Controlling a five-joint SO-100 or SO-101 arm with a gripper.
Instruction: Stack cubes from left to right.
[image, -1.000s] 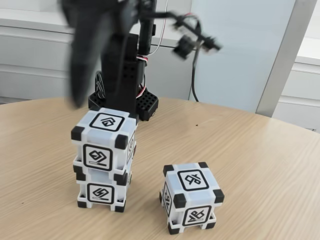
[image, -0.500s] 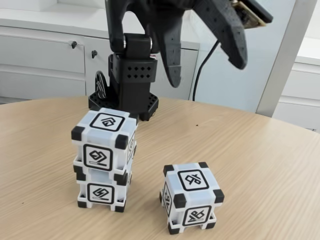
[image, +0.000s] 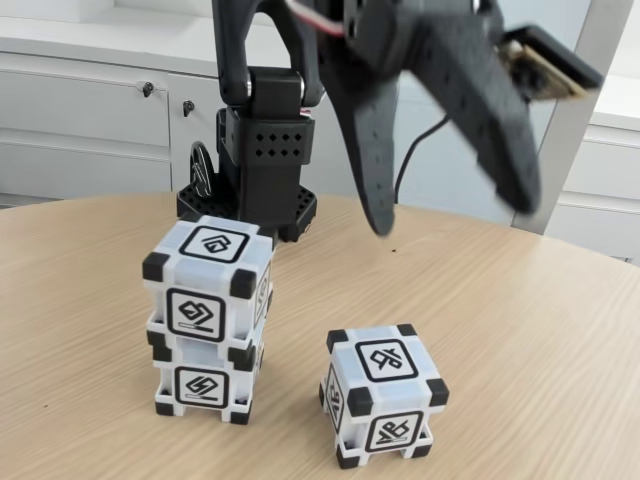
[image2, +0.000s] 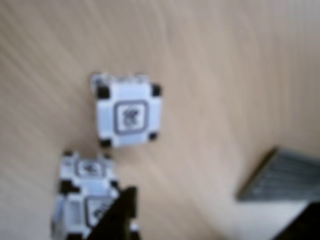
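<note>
On the left of the fixed view, two cubes already stand as a stack: the lower cube (image: 202, 385) on the bench (image: 540, 330), the upper cube (image: 208, 280) sitting on it a little skewed, its edges not quite flush with those below. That skew is the first risk: a third cube set down off-centre or with a sideways push could tip the top one, or topple the whole pile. To the right and nearer the camera, the lone cube (image: 383, 393) sits flat on the bench, well apart from the stack; in the wrist view it lies near the middle (image2: 128, 110), with the stack (image2: 85, 200) at the lower left. Above and behind it hangs the tool (image: 450, 215), empty, its two black fingers spread wide and blurred. A descent at speed could knock the lone cube aside rather than straddle it, and a carry too low could clip the stack.

The cubes are hard, smooth plastic, pale blue-white, with raised black corner blocks and a black-framed glyph on each face (flat faces give the fingers little to bite on, so a slip in a loose grip is possible). The bench is light wood grain, matte and level.
</note>
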